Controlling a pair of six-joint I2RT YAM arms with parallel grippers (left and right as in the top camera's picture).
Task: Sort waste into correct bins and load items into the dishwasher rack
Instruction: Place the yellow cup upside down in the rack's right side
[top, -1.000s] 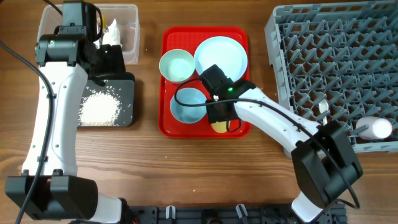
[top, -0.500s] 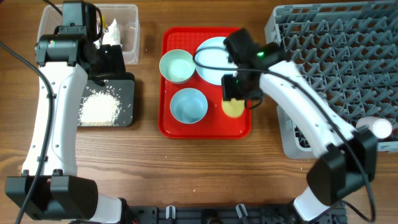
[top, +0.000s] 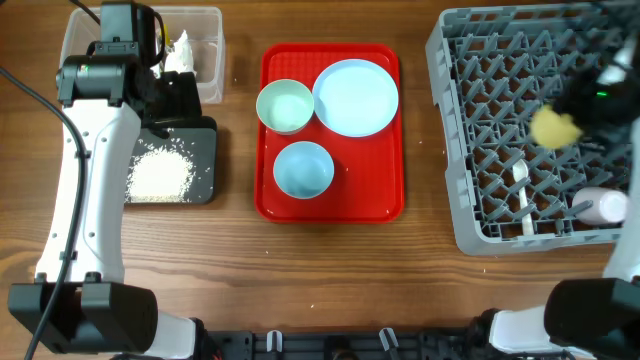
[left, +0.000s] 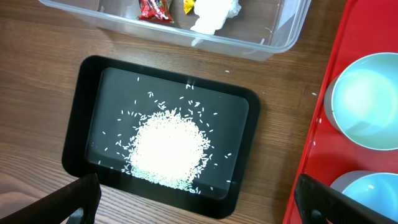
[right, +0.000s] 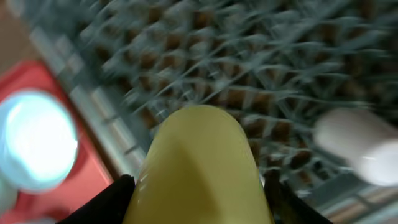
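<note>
My right gripper (top: 562, 122) is shut on the small yellow cup (top: 553, 127) and holds it above the grey dishwasher rack (top: 470, 180); the cup shows at the bottom middle of the right wrist view (right: 199, 168). A white spoon (top: 522, 195) and a white cup (top: 606, 206) lie in the rack. The pale blue plate (top: 355, 96) and two blue-green bowls (top: 285, 105) (top: 303, 168) sit on the red tray (top: 385, 200). My left gripper (left: 199, 208) is open above the black tray (left: 81, 112), which holds the rice heap (left: 168, 149). Red, yellow and white wrappers (left: 186, 7) lie in the clear tub (left: 261, 45).
The left arm (top: 90, 150) stands over the tub and black tray at the far left. Bare wooden table (top: 330, 270) runs along the front and between red tray and rack.
My right gripper lifted the yellow cup off the red tray's front right part and carried it right, over the rack. The left arm has not moved.
</note>
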